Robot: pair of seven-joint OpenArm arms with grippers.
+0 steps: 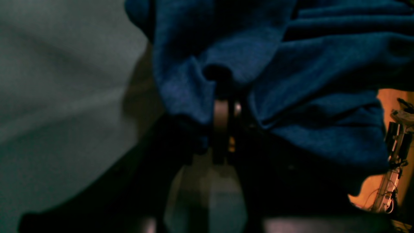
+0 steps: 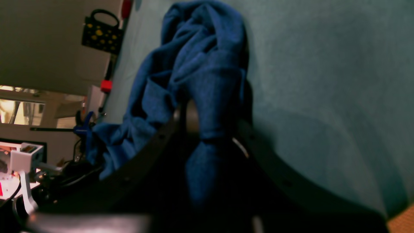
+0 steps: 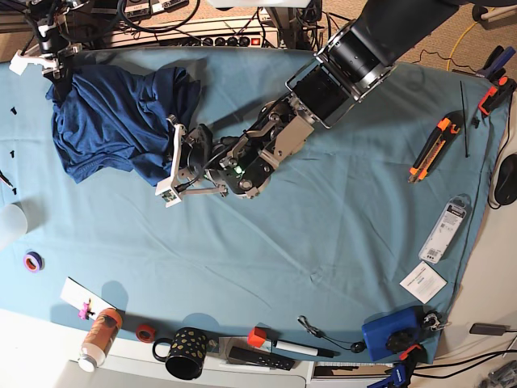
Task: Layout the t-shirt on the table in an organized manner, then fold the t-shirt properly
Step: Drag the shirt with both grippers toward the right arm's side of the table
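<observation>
- The table point(image 3: 339, 242) is big and has a light teal cloth over it. It fills most of the base view.
- The t-shirt point(image 3: 113, 121) is dark blue and all bunched up. It is held up over the table near the far left corner in the base view.
- One arm reaches down across the table from the top of the base view to the edge of the shirt.
- The left gripper point(image 1: 226, 97) is at the end of that arm. In the left wrist view its jaws are close together, and blue cloth is bunched right at their tips. It looks like it is pinching the shirt.
- The right gripper point(image 2: 210, 129) shows in the right wrist view. A thick twist of the blue shirt runs between its two dark jaws, so it is squeezing the shirt. I can see this gripper at the top left corner of the base view.
- An orange and black knife point(image 3: 429, 148) lies on the right side of the table, far from the shirt.
- A black mug with yellow dots point(image 3: 184, 353) sits at the near edge of the table.
- A small purple tape roll point(image 3: 32, 261) lies near the left edge.
</observation>
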